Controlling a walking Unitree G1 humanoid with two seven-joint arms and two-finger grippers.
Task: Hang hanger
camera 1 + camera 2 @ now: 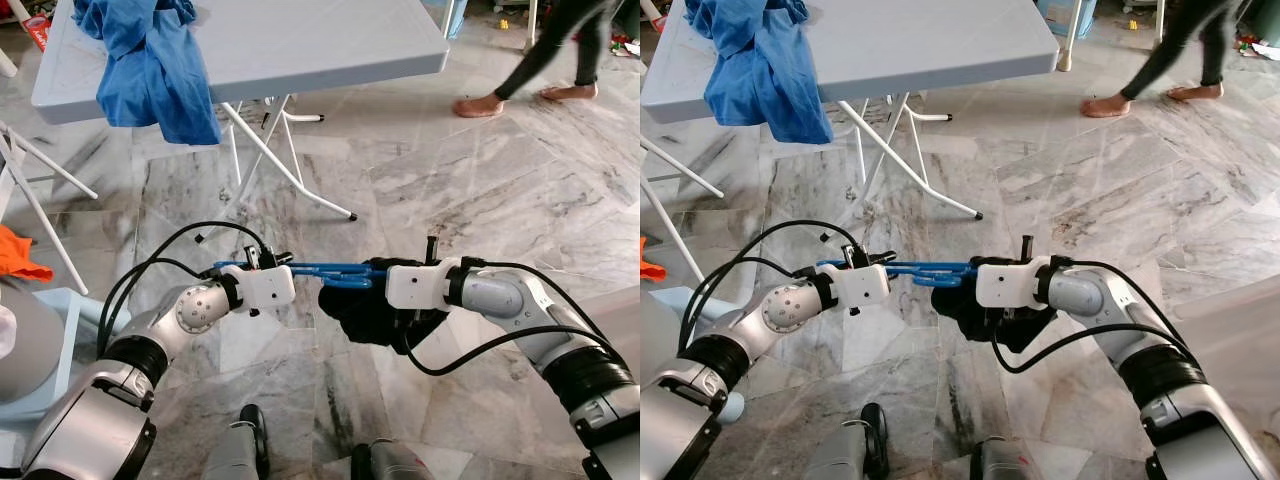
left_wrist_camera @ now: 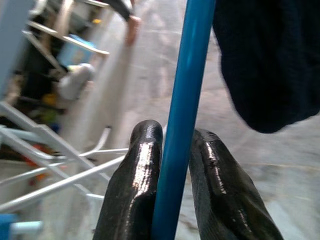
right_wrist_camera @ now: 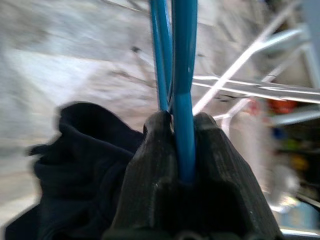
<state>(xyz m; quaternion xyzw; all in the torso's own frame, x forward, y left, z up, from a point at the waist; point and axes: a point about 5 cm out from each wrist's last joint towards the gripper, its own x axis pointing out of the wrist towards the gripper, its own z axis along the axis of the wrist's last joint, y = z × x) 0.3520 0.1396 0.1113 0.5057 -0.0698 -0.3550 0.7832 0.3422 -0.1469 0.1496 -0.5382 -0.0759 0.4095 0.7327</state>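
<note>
A blue plastic hanger [image 1: 322, 270] is held level in front of me, over the marble floor. My left gripper [image 2: 172, 150] is shut on one end of the hanger's bar [image 2: 181, 120]. My right gripper [image 3: 175, 130] is shut on the other end, where the blue rods [image 3: 181, 75] run between its fingers. A black garment [image 1: 375, 310] hangs from the hanger beside the right gripper and droops below it. Both silver arms reach inward from the sides, the left gripper [image 1: 285, 268] and the right gripper [image 1: 375, 272] facing each other.
A grey folding table [image 1: 300, 45] stands ahead with a blue cloth [image 1: 150, 65] draped over its near left edge. A person's legs [image 1: 545, 50] walk at the far right. An orange cloth [image 1: 20, 255] and white rack legs [image 1: 30, 200] lie at the left.
</note>
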